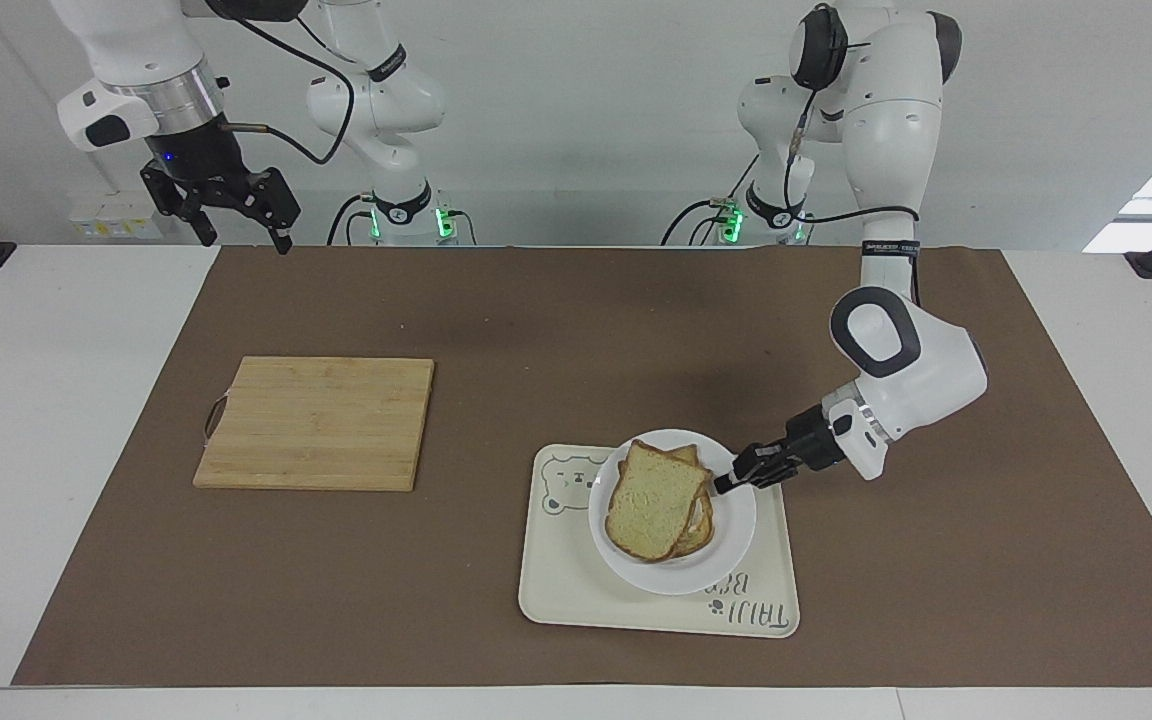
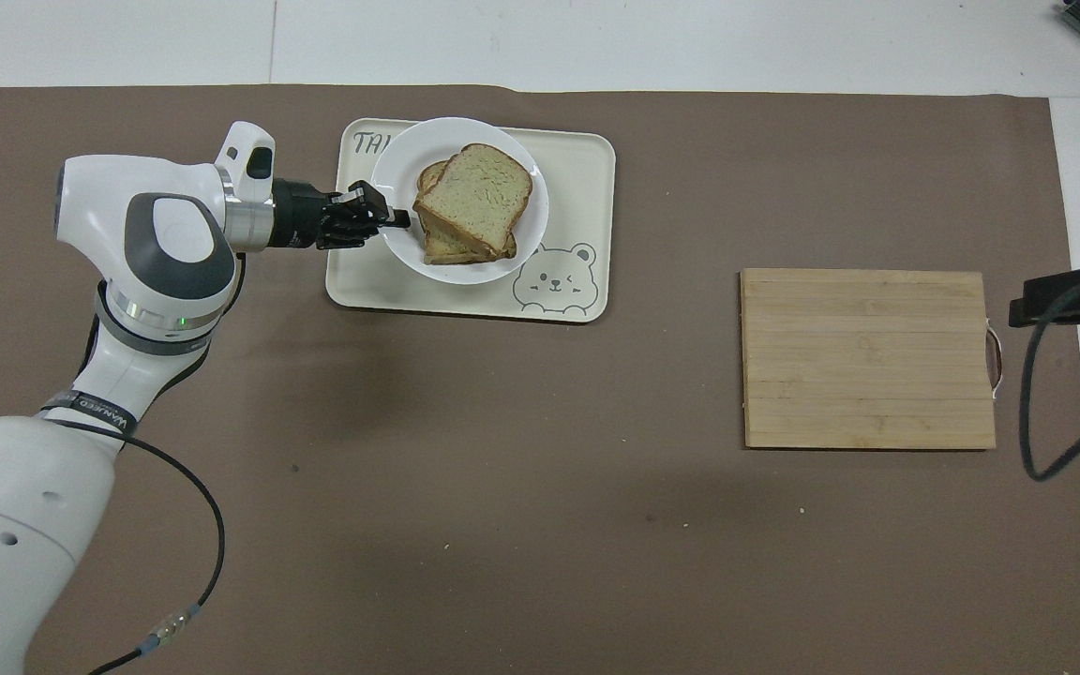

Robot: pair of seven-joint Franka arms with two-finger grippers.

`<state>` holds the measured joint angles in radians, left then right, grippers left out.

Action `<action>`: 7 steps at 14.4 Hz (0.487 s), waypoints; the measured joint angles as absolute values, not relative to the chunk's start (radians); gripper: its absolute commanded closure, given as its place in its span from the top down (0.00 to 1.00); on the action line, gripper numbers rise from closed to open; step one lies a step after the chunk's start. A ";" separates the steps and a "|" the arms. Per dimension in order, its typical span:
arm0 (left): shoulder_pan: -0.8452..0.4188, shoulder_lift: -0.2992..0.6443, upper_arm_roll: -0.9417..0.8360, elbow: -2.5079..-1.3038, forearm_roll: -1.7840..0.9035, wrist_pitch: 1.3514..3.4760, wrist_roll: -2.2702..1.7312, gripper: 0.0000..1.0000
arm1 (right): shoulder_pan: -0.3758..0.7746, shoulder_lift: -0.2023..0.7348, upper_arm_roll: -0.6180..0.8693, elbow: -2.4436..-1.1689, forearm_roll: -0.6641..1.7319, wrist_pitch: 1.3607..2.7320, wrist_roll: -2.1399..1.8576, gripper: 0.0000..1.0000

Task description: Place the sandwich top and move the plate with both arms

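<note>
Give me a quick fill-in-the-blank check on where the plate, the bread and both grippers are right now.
1. The left gripper is shut on the rim of the ____.
2. The plate is over the cream ____ with the bear drawing.
3. The sandwich top lies on the other slice, not on the wooden ____.
4. The right gripper waits raised near its own end of the table, its fingers ____.

Missing words: plate; tray; cutting board; open
</note>
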<state>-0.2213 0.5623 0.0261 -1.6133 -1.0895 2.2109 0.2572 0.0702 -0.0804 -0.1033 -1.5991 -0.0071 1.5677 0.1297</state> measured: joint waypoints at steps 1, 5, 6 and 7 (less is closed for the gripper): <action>-0.221 0.579 0.024 -1.600 -1.090 2.234 0.257 0.00 | 0.070 -0.080 -0.103 -1.599 -0.007 1.568 0.130 1.00; -0.223 0.608 0.011 -1.593 -1.090 2.291 0.256 0.13 | 0.070 -0.080 -0.103 -1.599 -0.007 1.568 0.130 1.00; -0.226 0.611 0.010 -1.594 -1.090 2.296 0.256 0.81 | 0.070 -0.080 -0.103 -1.599 -0.007 1.568 0.130 1.00; -0.230 0.612 0.009 -1.598 -1.090 2.301 0.256 1.00 | 0.070 -0.080 -0.103 -1.599 -0.007 1.568 0.130 1.00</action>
